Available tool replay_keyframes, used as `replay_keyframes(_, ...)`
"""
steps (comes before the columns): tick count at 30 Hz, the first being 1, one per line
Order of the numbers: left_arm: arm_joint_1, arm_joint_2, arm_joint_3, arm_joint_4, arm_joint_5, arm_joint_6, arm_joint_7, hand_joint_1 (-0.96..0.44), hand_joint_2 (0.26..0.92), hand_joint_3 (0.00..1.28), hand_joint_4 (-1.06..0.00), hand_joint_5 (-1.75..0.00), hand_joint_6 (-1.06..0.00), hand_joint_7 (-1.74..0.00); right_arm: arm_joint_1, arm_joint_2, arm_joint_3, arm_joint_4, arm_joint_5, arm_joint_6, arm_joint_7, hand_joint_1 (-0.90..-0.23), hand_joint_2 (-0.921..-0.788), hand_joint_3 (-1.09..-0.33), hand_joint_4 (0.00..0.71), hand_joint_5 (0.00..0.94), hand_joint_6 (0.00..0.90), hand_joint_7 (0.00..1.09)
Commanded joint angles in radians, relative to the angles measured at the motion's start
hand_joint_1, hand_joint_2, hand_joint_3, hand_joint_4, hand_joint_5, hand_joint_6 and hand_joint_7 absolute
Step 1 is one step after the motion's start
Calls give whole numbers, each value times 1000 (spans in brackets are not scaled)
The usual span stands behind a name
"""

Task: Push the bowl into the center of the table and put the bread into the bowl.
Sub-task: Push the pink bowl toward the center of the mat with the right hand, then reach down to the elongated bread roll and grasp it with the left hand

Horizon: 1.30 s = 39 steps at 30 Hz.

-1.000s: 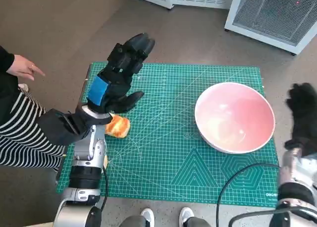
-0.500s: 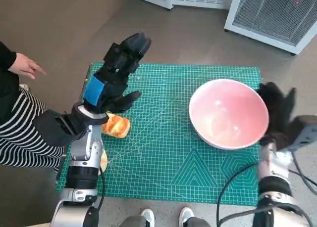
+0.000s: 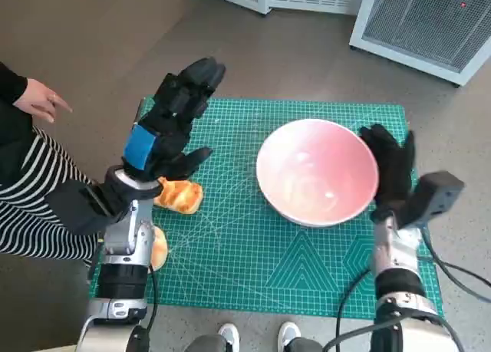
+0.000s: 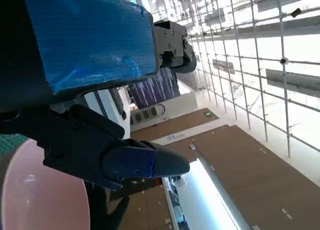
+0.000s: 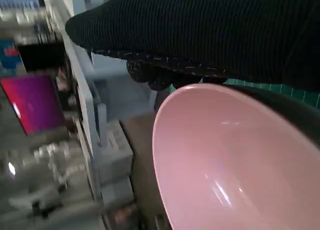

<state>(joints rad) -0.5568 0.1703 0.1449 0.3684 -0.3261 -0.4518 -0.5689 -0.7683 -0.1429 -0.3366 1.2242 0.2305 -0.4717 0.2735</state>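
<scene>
Right hand (image 3: 390,168) is standing upright with its gloved fingers spread flat against the pink bowl's (image 3: 317,170) right rim, pressing on it and grasping nothing, the pale forearm rising near-vertical from the table's near right corner. From the right wrist camera, the glove (image 5: 210,34) is lying as a dark band right along the bowl (image 5: 225,160) edge, touching it. Over on the other side, the left hand (image 3: 170,122) is hovering raised above the mat's left part, blue-taped back facing up, fingers stretched forward and apart, thumb jutting toward the mat's middle, carrying nothing. The green cutting mat (image 3: 253,252) is covering the table, and the bowl is sitting upright on it, somewhat right of centre. The bread (image 3: 179,195) is lying on the mat near its left edge, just below the left hand, well apart from the bowl. A person's hand (image 3: 38,99) is showing at the far left, beside a striped garment (image 3: 31,206).
</scene>
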Motion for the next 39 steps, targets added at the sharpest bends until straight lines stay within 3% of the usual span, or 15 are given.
replay_keyframes(1,19,6,5,-27,-8,9,6,-685,921,278,-21,-149,1,-505,-12,30,10,12,-7,23,12,-651,-921,-763,49,0,39,327)
replay_keyframes(17,45,4,7,-50,-2,19,33,-687,921,277,-38,-129,1,-502,-66,90,-4,22,15,56,24,-674,-921,-715,44,1,42,315)
replay_keyframes(22,48,0,2,-50,5,15,43,-686,921,277,-46,-124,1,-501,-82,87,-9,18,16,61,22,-700,-921,-688,47,2,51,312)
replay_keyframes(26,51,0,0,-51,7,13,47,-685,921,277,-51,-120,1,-502,-87,66,-7,-3,11,51,25,-701,-921,-686,50,3,55,311)
replay_keyframes(32,52,3,0,-51,6,13,49,-687,921,277,-59,-113,1,-503,-76,40,1,-84,8,2,34,-677,-921,-712,53,3,60,310)
replay_keyframes(39,40,-4,-4,-55,11,14,60,-689,921,278,-68,-107,1,-504,-8,39,53,-322,-5,-96,75,-677,-921,-705,62,6,71,320)
